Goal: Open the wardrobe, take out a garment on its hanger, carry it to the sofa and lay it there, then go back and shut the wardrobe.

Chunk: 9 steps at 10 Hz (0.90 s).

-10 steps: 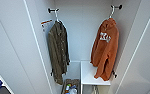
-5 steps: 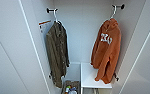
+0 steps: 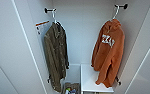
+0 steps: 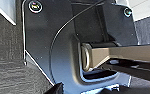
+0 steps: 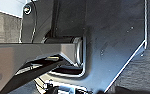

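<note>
The wardrobe [image 3: 83, 32] stands open in the head view, with its white doors swung out at both sides and its white interior showing. The garment [image 3: 108, 57], a rust-orange hooded sweatshirt with white lettering, hangs at the right. It is on a thin white hanger [image 3: 115, 12] hooked over a black peg [image 3: 122, 6]. Nothing touches the sweatshirt or its hanger.
A dark olive jacket [image 3: 56, 55] hangs on its own hanger from the left peg [image 3: 48, 10]. A white shelf [image 3: 91, 80] lies under the sweatshirt, and a bin of small items [image 3: 71, 88] sits low in the middle. Dark carpet [image 4: 6, 62] shows in the left wrist view.
The head view has shifted slightly. Both garments hang as before.
</note>
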Available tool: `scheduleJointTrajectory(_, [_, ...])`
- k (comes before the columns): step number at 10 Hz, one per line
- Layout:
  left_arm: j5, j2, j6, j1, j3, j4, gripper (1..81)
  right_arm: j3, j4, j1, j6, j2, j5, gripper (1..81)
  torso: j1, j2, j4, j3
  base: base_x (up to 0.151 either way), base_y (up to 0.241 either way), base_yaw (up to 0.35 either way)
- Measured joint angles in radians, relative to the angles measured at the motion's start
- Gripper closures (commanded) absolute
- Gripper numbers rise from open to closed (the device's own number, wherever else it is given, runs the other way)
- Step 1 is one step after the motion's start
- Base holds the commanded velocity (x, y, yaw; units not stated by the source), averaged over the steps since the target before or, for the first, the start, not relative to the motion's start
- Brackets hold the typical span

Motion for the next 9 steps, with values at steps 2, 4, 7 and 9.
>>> scheduleJointTrajectory(2, [0.0,0.012,0.0,0.0,-0.021,0.001,1.0,-0.023,0.0,0.0,0.0,0.006,0.0,1.0,0.0,0.0,0.0,0.0,0.126,0.0,0.0])
scheduleJointTrajectory(4, [0.0,0.051,0.005,-0.003,-0.084,0.004,1.0,-0.036,0.0,0.0,0.0,0.014,0.0,1.0,0.0,0.0,0.0,0.0,0.126,0.0,0.0])
scheduleJointTrajectory(7, [0.001,0.084,0.023,-0.005,-0.138,0.009,1.0,-0.036,0.0,0.0,0.0,0.018,-0.001,1.0,0.0,0.0,0.0,0.0,0.126,0.0,0.0])
scheduleJointTrajectory(9, [0.001,0.083,0.023,-0.006,-0.138,0.01,1.0,-0.036,0.0,0.0,0.0,0.018,-0.001,1.0,0.0,0.0,0.0,0.0,0.12,0.0,0.0])
